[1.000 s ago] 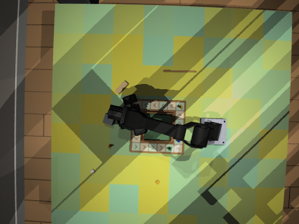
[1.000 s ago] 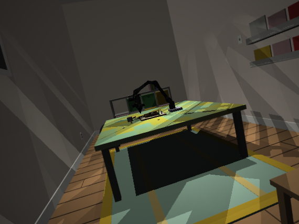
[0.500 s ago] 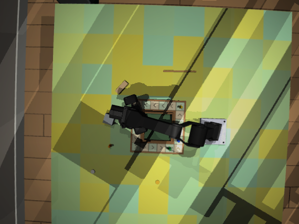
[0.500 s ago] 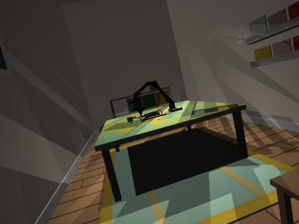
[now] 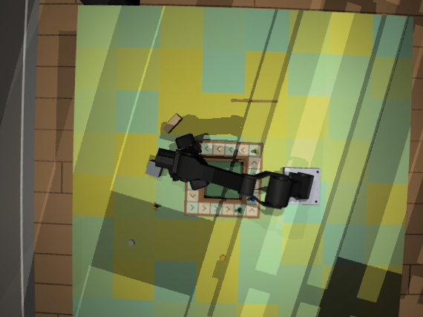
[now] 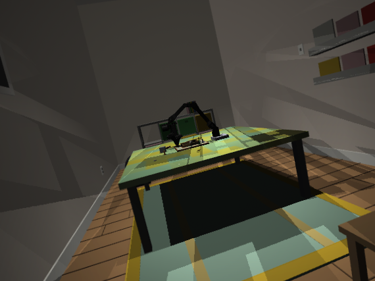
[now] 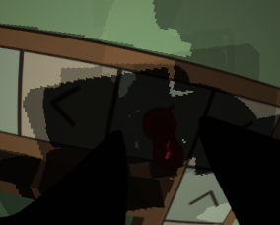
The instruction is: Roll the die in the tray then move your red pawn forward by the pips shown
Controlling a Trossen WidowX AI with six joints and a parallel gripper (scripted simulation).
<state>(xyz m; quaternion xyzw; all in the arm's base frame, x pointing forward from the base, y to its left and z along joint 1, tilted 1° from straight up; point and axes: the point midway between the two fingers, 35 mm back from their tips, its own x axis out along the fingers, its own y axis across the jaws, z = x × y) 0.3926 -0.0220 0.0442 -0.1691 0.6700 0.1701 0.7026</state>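
The gripper [image 7: 163,157] stands half open and holds nothing; its two dark fingers are apart on both sides of the red pawn [image 7: 163,138]. The pawn stands on the board [image 5: 256,164] track near the corner at 10 o'clock. The board lies on the table [image 5: 334,90].

The board [image 5: 223,180] is lying near the middle of the table [image 5: 315,71], with the tray [image 5: 224,191] sitting inside its ring of squares. The arm's base [image 5: 302,185] is standing just right of the board — the arm is reaching across it to the left. A block [image 5: 172,122] is lying beyond the board's upper-left corner, a stick [image 5: 254,100] above it.
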